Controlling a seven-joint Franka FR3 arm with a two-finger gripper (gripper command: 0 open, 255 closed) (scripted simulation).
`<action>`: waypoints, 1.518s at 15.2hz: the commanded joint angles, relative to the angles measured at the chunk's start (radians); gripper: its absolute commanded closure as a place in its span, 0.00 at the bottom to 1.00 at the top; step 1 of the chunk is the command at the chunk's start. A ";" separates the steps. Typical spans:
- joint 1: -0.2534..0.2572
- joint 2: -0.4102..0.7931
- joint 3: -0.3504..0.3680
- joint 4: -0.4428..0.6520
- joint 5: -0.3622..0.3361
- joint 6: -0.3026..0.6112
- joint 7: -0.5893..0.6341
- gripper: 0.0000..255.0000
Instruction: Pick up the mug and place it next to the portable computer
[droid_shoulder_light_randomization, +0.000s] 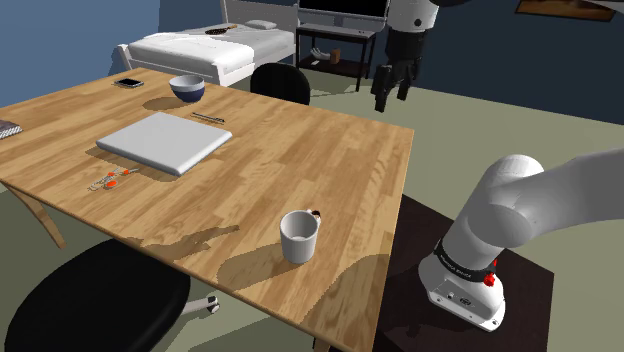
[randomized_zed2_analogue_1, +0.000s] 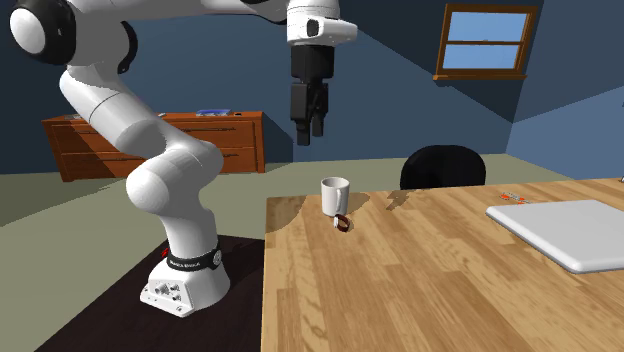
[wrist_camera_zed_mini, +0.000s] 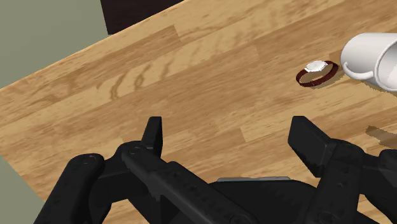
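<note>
**open gripper raised above a table with an upright mug**

a white mug (droid_shoulder_light_randomization: 299, 237) is seen standing upright on a wooden table (droid_shoulder_light_randomization: 300, 150), near the table edge that faces the arm's dark stand (droid_shoulder_light_randomization: 530, 300). a wristwatch (droid_shoulder_light_randomization: 316, 213) with a dark red strap is laid flat on the wood just beside the mug. in the second exterior view the mug (randomized_zed2_analogue_1: 334, 196) and the wristwatch (randomized_zed2_analogue_1: 343, 223) are found close to the table's left end.

a closed, pale grey laptop (droid_shoulder_light_randomization: 163, 141) is laid flat farther along the table, well apart from the mug. in the second exterior view the laptop (randomized_zed2_analogue_1: 565, 230) is placed at the right.

the black gripper (droid_shoulder_light_randomization: 391, 97) is held high over the table and pointed downward, clear of every object. in the second exterior view the gripper (randomized_zed2_analogue_1: 309, 132) is shown above and slightly left of the mug. in the wrist view the gripper (wrist_camera_zed_mini: 228, 127) is seen with its two fingers (wrist_camera_zed_mini: 153, 137) set wide apart. only bare wood is seen between them. the mug (wrist_camera_zed_mini: 372, 58) and wristwatch (wrist_camera_zed_mini: 317, 72) are seen off to one side, beyond the fingertips.

a dark blue bowl (droid_shoulder_light_randomization: 187, 88), a phone (droid_shoulder_light_randomization: 128, 82) and a pen (droid_shoulder_light_randomization: 208, 117) are set on the far part of the table. a black office chair (droid_shoulder_light_randomization: 95, 300) is drawn up at the near edge.
</note>
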 joint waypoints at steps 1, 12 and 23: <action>0.000 0.000 0.000 0.000 0.000 0.000 0.000 0.00; 0.085 0.095 0.227 -0.096 0.157 0.160 0.250 0.00; 0.136 0.356 0.463 -0.046 0.246 0.356 0.503 0.00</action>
